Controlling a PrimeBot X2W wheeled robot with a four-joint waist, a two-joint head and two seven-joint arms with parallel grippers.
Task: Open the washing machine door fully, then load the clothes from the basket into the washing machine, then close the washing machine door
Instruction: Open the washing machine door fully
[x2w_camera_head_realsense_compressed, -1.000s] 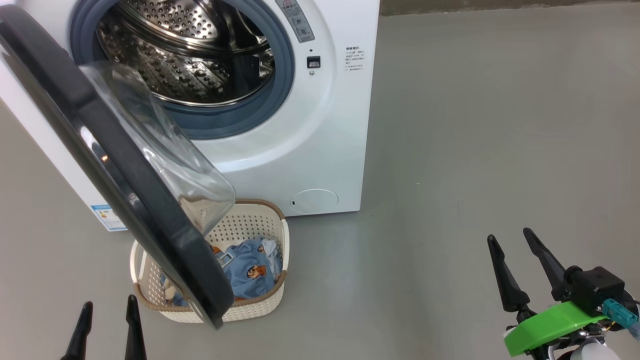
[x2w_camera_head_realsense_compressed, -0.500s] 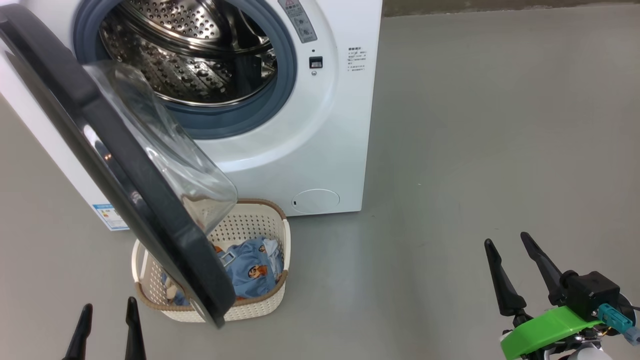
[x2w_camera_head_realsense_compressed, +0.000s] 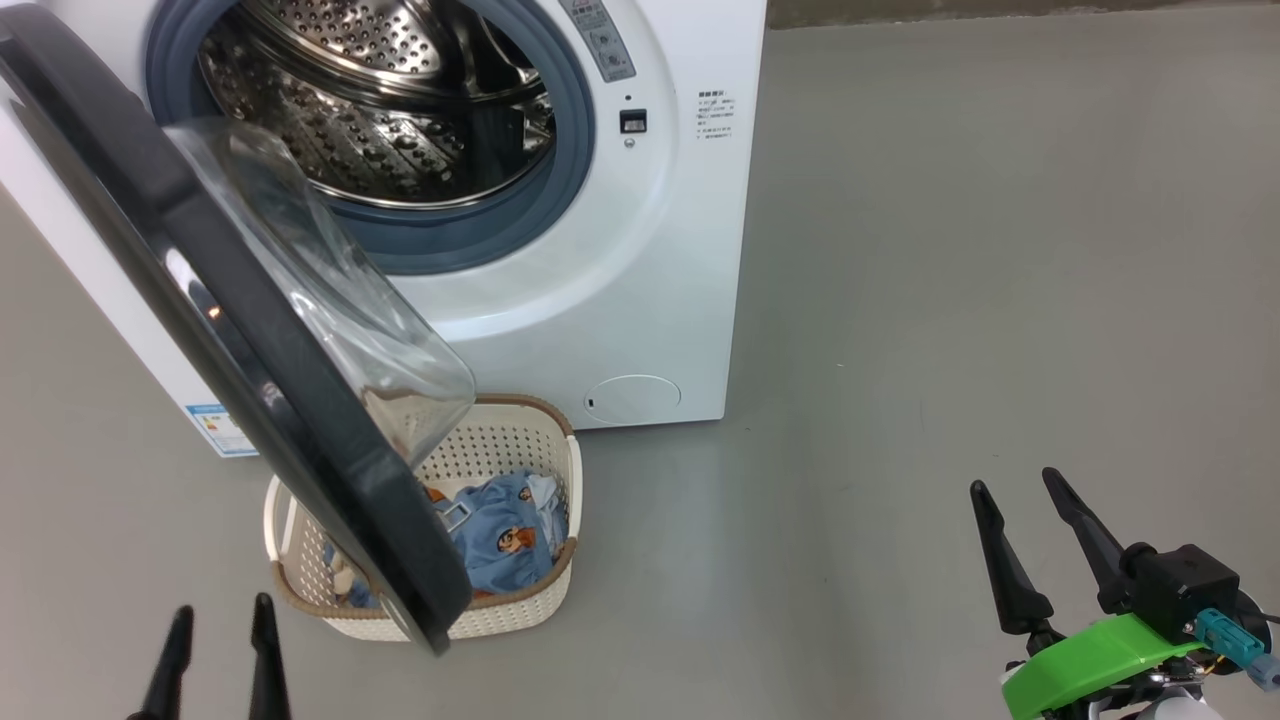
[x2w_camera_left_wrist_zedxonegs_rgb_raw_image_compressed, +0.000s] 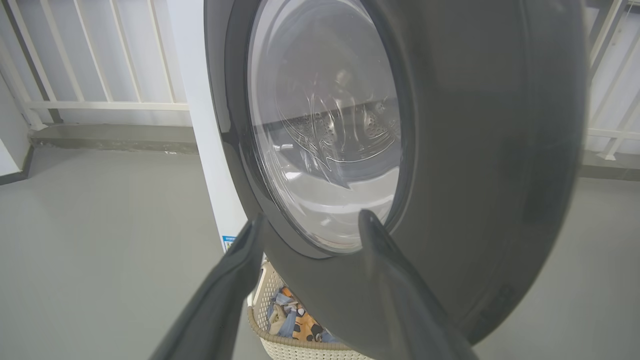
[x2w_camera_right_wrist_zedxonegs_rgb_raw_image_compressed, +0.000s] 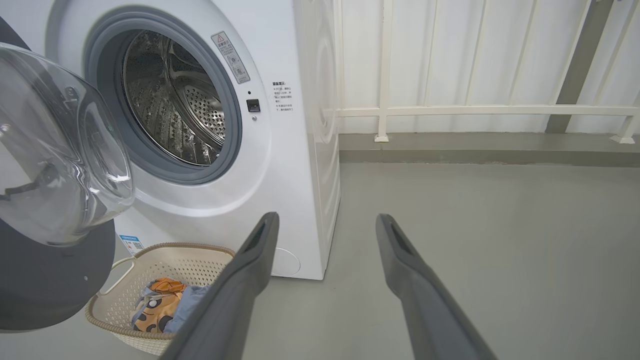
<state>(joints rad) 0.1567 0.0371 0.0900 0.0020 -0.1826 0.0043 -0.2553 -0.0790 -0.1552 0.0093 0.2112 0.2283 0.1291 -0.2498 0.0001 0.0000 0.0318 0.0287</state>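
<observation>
In the head view the left claw (x2w_camera_head_realsense_compressed: 220, 608) sits at 7 o'clock, low at the frame's edge. Its two dark fingers are parted, with only bare floor (x2w_camera_head_realsense_compressed: 950, 250) between them, so it is released and grasps nothing. From the left wrist view those fingers point up at the outer face of the washing machine door (x2w_camera_head_realsense_compressed: 270, 370). Whether they touch it I cannot tell.

The door stands swung out from the washing machine (x2w_camera_head_realsense_compressed: 640, 280), reaching from 10 o'clock down toward 7 o'clock in the head view. Its glossy black rim is seen nearly edge-on and its clear glass bowl (x2w_camera_head_realsense_compressed: 330, 300) bulges toward 3 o'clock.

Behind it, at 11 to 12 o'clock, the round mouth is uncovered. The grey-blue gasket (x2w_camera_head_realsense_compressed: 480, 230) rings the perforated steel drum (x2w_camera_head_realsense_compressed: 380, 120), and no laundry shows on the visible part of the drum. A blue label sticker (x2w_camera_head_realsense_compressed: 212, 428) shows low on the white front, at 9 o'clock of the door's lower part.

The basket (x2w_camera_head_realsense_compressed: 500, 615) stands on the floor just before the machine, at about 7 o'clock of the frame's centre. The door's lower end hangs over its left half. The clothes (x2w_camera_head_realsense_compressed: 500, 540) lie inside it, with light blue fabric printed with cartoon animals on top. The right wrist view also shows an orange piece there.

The right claw (x2w_camera_head_realsense_compressed: 1014, 482) hovers at 5 o'clock, well apart from the basket and the machine. Its fingers are spread and point toward 12 o'clock, released and empty, above a bright green part (x2w_camera_head_realsense_compressed: 1090, 660) of the wrist. In its own view a pale railing (x2w_camera_right_wrist_zedxonegs_rgb_raw_image_compressed: 475, 110) runs behind the machine.
</observation>
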